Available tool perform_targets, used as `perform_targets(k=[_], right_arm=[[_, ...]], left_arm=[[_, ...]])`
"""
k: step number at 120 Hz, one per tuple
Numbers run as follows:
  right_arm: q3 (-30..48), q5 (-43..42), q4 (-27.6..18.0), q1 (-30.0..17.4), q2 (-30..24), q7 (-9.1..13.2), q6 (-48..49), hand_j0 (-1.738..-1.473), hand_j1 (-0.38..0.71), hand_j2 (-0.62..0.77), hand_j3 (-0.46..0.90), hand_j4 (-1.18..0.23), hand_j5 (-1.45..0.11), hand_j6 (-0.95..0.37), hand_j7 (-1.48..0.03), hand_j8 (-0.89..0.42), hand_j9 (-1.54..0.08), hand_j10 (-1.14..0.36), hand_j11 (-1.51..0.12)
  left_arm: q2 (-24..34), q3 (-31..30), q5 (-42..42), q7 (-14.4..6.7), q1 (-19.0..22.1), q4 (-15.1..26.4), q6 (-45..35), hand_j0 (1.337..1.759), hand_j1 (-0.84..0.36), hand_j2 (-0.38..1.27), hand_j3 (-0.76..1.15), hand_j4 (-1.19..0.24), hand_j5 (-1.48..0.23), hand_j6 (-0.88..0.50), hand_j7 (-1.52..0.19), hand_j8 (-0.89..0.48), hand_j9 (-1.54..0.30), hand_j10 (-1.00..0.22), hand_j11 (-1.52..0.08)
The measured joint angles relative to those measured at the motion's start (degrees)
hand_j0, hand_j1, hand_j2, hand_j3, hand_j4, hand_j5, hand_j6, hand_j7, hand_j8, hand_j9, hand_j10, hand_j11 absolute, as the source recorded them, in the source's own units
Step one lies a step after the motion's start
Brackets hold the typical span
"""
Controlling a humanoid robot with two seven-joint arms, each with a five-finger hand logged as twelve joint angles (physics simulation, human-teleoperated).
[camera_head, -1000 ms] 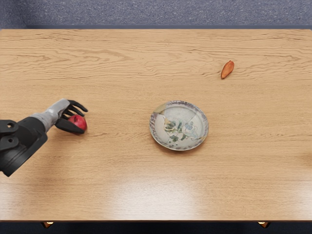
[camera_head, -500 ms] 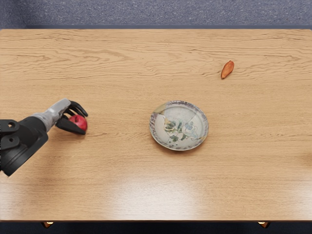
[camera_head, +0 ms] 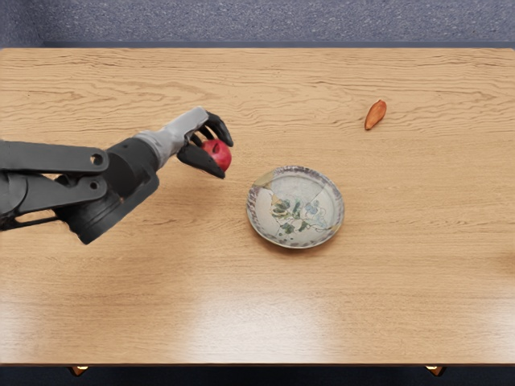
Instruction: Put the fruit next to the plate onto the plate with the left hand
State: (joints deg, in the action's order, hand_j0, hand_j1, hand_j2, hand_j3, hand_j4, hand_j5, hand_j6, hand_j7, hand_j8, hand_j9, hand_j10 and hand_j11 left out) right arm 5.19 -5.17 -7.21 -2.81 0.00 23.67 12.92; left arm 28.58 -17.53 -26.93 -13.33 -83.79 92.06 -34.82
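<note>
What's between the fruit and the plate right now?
Nothing visible. The left hand grips the fruit just left of and behind the plate, with only bare table in the gap. The orange piece lies at the far back right, off that path.

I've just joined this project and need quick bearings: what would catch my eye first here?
The dark left hand, reaching in from the left, grips a small red fruit just up-left of the patterned plate in mid table. A lone orange piece lies far back on the right.
</note>
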Motion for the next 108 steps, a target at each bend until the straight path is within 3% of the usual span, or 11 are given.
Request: perform_targets(k=[36, 51, 78, 86, 108], right_arm=[[0.0, 0.0, 0.0, 0.0, 0.0, 0.0, 0.0, -1.658, -0.35, 0.0, 0.0, 0.0, 0.0, 0.0, 0.0, 0.0, 0.0, 0.0, 0.0], [0.0, 0.0, 0.0, 0.0, 0.0, 0.0, 0.0, -1.658, -0.35, 0.0, 0.0, 0.0, 0.0, 0.0, 0.0, 0.0, 0.0, 0.0, 0.0], [0.0, 0.0, 0.0, 0.0, 0.0, 0.0, 0.0, -1.658, -0.35, 0.0, 0.0, 0.0, 0.0, 0.0, 0.0, 0.0, 0.0, 0.0, 0.0], [0.0, 0.0, 0.0, 0.0, 0.0, 0.0, 0.0, -1.658, -0.35, 0.0, 0.0, 0.0, 0.0, 0.0, 0.0, 0.0, 0.0, 0.0, 0.0], [0.0, 0.0, 0.0, 0.0, 0.0, 0.0, 0.0, -1.658, -0.35, 0.0, 0.0, 0.0, 0.0, 0.0, 0.0, 0.0, 0.0, 0.0, 0.0]], left_arm=[[-8.7, 1.3, 0.2, 0.0, -0.7, 0.0, 0.0, 1.654, -0.35, 0.5, 0.0, -0.68, -1.06, -0.39, -0.98, -0.33, -0.97, -0.5, -0.99], [-10.8, 2.2, 0.0, 0.1, 2.6, -0.4, 0.0, 1.654, -0.38, 0.58, 0.0, -0.68, -1.05, -0.39, -0.98, -0.34, -0.98, -0.47, -0.99], [-12.5, 3.2, -0.4, 0.1, 5.1, -2.4, 0.0, 1.655, -0.35, 0.55, 0.0, -0.68, -1.03, -0.4, -0.97, -0.37, -0.98, -0.5, -0.97], [-13.3, 3.3, -0.5, 0.2, 5.1, -3.0, -0.1, 1.656, -0.29, 0.45, 0.0, -0.61, -0.9, -0.41, -0.86, -0.37, -0.87, -0.47, -0.86], [-12.4, 4.0, -0.5, 0.4, 4.9, -4.1, 1.4, 1.657, 0.07, 0.19, 0.0, -0.26, -0.39, -0.18, -0.37, -0.17, -0.37, -0.21, -0.37]])
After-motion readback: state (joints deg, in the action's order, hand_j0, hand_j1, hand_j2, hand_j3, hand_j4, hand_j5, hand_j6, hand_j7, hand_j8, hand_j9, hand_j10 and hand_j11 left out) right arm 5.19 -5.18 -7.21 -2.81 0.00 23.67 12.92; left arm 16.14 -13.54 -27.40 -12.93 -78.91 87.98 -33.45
